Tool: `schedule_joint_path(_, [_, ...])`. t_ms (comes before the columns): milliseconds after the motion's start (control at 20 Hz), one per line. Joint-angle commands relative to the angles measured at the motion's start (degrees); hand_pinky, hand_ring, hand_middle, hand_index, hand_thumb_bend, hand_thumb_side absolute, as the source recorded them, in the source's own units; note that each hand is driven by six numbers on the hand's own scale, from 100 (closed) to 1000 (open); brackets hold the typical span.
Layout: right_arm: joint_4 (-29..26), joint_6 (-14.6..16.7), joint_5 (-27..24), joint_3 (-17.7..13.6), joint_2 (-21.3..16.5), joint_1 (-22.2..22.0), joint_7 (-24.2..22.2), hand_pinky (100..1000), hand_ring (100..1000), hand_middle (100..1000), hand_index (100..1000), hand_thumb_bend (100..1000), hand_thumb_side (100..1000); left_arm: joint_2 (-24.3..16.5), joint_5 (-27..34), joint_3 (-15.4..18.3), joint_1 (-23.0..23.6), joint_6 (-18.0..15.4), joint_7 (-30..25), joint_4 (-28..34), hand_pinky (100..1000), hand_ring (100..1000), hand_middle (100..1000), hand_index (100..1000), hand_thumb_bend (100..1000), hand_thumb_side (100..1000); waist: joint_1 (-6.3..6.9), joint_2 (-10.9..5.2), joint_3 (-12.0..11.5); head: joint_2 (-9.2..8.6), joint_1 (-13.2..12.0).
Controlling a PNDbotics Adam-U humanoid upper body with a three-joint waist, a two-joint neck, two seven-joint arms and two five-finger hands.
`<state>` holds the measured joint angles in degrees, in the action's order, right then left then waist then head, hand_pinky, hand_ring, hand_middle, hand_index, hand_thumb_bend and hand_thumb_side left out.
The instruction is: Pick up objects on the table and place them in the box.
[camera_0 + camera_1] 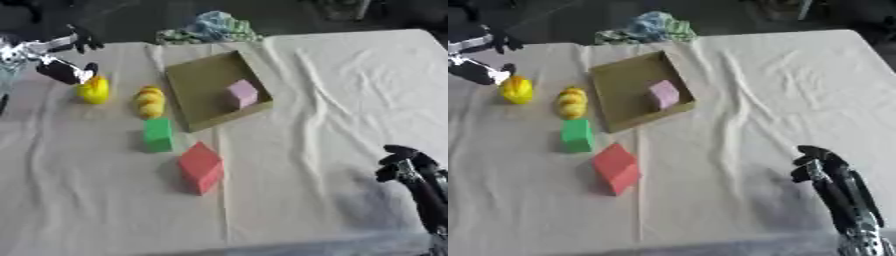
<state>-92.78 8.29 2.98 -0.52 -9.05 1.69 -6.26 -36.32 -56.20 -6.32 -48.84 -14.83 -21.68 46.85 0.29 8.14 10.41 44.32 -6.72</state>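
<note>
At far left, the left hand hovers open by the yellow object.

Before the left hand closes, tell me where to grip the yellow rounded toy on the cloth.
Grip the yellow rounded toy across its rounded middle, coming from above and the left, where the left hand hovers. Its right side is clear of the yellow-orange striped toy.

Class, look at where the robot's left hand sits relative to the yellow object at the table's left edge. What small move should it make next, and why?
Probably lower the left hand a little and close it round the yellow object. The hand hovers just above and left of it, apparently holding nothing, while the box so far holds only the pink block. The right hand is far off, near the lower right.
</note>
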Motion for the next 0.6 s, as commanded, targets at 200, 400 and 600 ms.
schedule_joint_path(200, [-0.42, 0.12, -0.43, 0.38, -0.23, 0.01, -0.41, 513, 521, 537, 743, 100, 656, 5.63, -13.27, 5.96, -3.98, 2.77, 7.6, -10.99, 790, 736, 764, 879, 100, 329, -1.12, -1.58, 0.82, -0.2, -0.35])
schedule_joint_path(400, [-0.37, 0.12, -0.58, 0.43, 0.01, 0.01, -0.49, 513, 521, 537, 743, 100, 661, 6.44, -16.98, 6.84, -4.52, 5.09, 11.98, -11.86, 791, 739, 768, 875, 100, 311, -1.36, -1.46, 1.24, -0.2, -0.48])
schedule_joint_path(600, [-0.42, 0.1, -0.56, 0.31, 0.07, 0.07, -0.4, 513, 521, 537, 743, 100, 658, 6.26, -19.2, 6.9, -4.48, 6.13, 11.76, -12.94, 782, 732, 761, 866, 100, 328, -1.26, -1.36, 1.32, -0.2, -0.31])
